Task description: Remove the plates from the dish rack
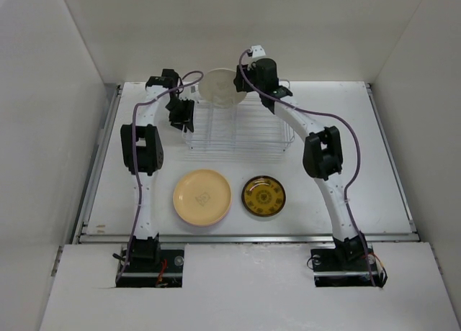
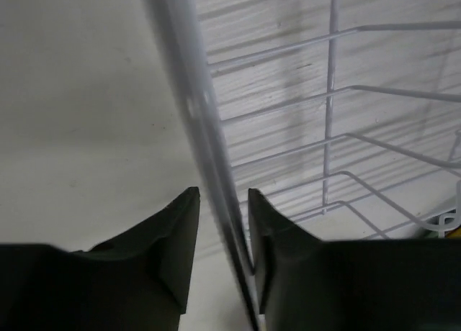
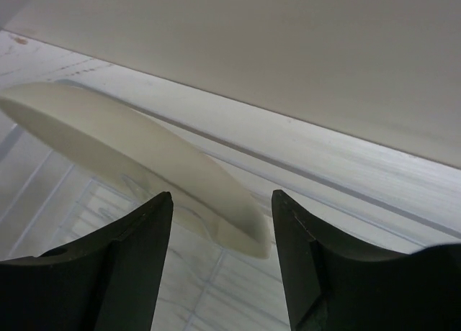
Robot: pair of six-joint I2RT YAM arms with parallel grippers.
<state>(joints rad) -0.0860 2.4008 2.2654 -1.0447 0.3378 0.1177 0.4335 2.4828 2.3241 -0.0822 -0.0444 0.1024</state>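
The wire dish rack (image 1: 238, 133) stands at the back middle of the table. A cream plate (image 1: 218, 86) stands upright at its far end. My right gripper (image 1: 243, 83) is open at that plate's right edge. In the right wrist view the cream plate's rim (image 3: 130, 144) reaches in between the spread fingers of the right gripper (image 3: 222, 196), touching neither. My left gripper (image 1: 184, 121) is at the rack's left end. Its jaws (image 2: 223, 194) straddle the rack's rim wire (image 2: 209, 129), which lies close to the right finger with a gap on the left. A yellow plate (image 1: 202, 196) and an amber patterned plate (image 1: 263, 196) lie flat on the table.
The two flat plates lie side by side between the arms in front of the rack. White walls enclose the table at the back and both sides. A raised rail (image 1: 245, 237) runs along the table's near edge.
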